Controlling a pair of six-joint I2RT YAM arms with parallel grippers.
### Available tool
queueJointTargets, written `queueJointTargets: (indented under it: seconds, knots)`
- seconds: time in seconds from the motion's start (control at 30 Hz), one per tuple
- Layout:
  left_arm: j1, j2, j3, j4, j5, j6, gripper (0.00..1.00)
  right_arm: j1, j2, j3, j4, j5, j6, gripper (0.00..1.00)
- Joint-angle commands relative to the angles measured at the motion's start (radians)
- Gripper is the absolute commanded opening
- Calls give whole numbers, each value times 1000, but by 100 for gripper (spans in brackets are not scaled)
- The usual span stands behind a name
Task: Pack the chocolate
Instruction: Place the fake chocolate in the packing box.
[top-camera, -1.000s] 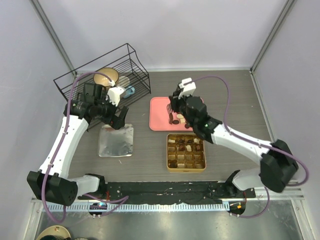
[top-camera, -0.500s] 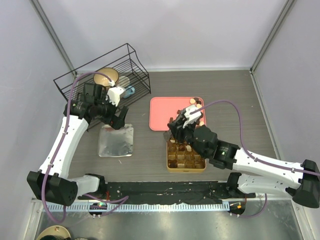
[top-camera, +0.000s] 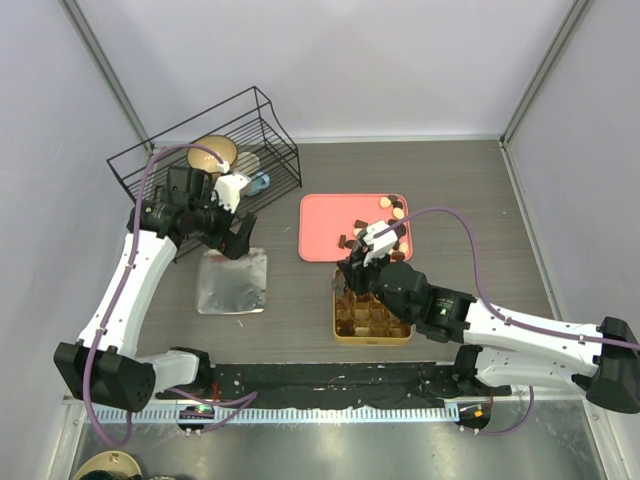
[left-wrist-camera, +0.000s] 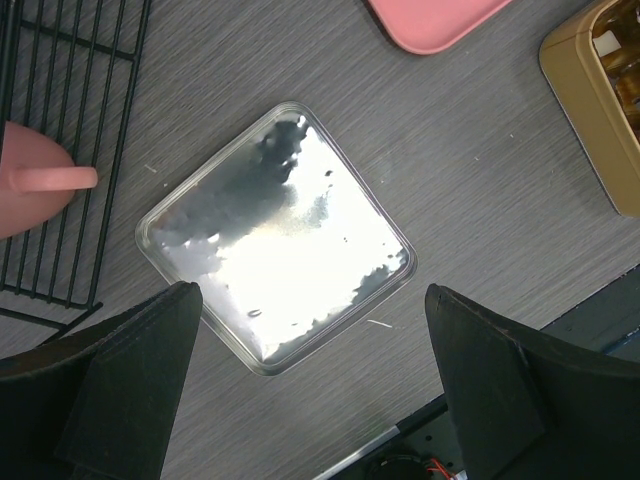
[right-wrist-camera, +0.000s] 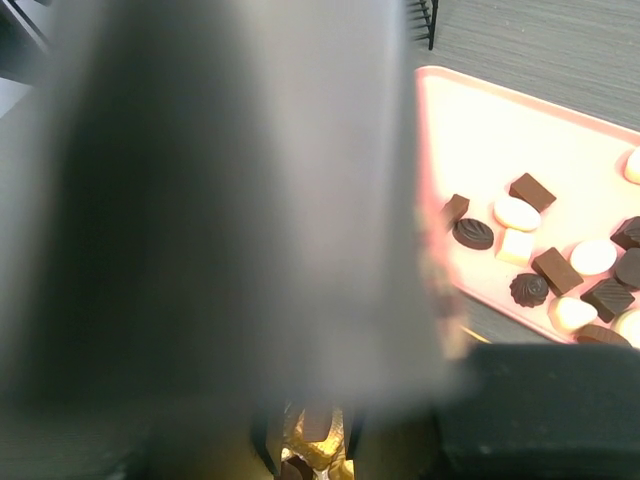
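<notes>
Right fingers (right-wrist-camera: 230, 200) hang over the back-left corner of the tin (top-camera: 370, 339). They are narrowed on one chocolate (right-wrist-camera: 317, 422), a brown piece seen between the tips with gold cells under it. That view is badly blurred. The arm crosses the tin's back-right corner and hides part of the grid; some of the visible cells hold pieces.

The other chocolates (right-wrist-camera: 555, 270) lie loose on the tray (top-camera: 322, 220) - brown, dark and cream ones, bunched along its right side and near front edge. The tray's left part is bare pink. It sits just behind the tin; I cannot tell whether the two touch.

Left fingers (left-wrist-camera: 130, 385) are spread wide with nothing in them, hovering over the lid (left-wrist-camera: 275, 240), a shiny square lying flat and turned a bit askew.

Edges - the tin is close to the worktop (top-camera: 460, 190) front edge. The lid is left of the tin with a strip of bare surface between them. The basket (top-camera: 180, 125) stands in the back-left corner beside the left wall, near the lid's back edge. There is open room right of the tray and tin, and along the back edge.
</notes>
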Motion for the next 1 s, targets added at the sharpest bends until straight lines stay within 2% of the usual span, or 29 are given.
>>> queueJointTargets:
  seconds: [0.0, 0.17, 0.27, 0.47, 0.57, 0.67, 0.83, 0.93, 0.97]
  knots:
    - [5, -11, 32, -14, 8, -11, 100, 7, -20, 1, 15, 16, 22, 23]
    - [6, -12, 31, -21, 9, -9, 100, 7, -53, -8, 1, 31, 30, 30]
    - [5, -12, 29, -25, 12, -8, 100, 7, -64, -5, -8, 32, 30, 38]
    - [5, -17, 34, -30, 14, -5, 100, 7, -70, -5, -8, 36, 34, 41]
    - [6, -19, 34, -33, 12, -3, 99, 8, -75, 0, 0, 62, 28, 38]
    - [6, -19, 35, -34, 14, -3, 100, 5, -72, 9, 39, 109, -12, 27]
    - [5, -17, 40, -33, 12, -8, 100, -11, 2, 73, 90, 154, -119, 21]
    - [6, -16, 40, -31, 14, -11, 100, -79, 54, 100, 144, 120, -147, 20]
    - [6, -17, 40, -30, 16, -11, 100, -144, 71, 109, 158, 94, -151, 20]
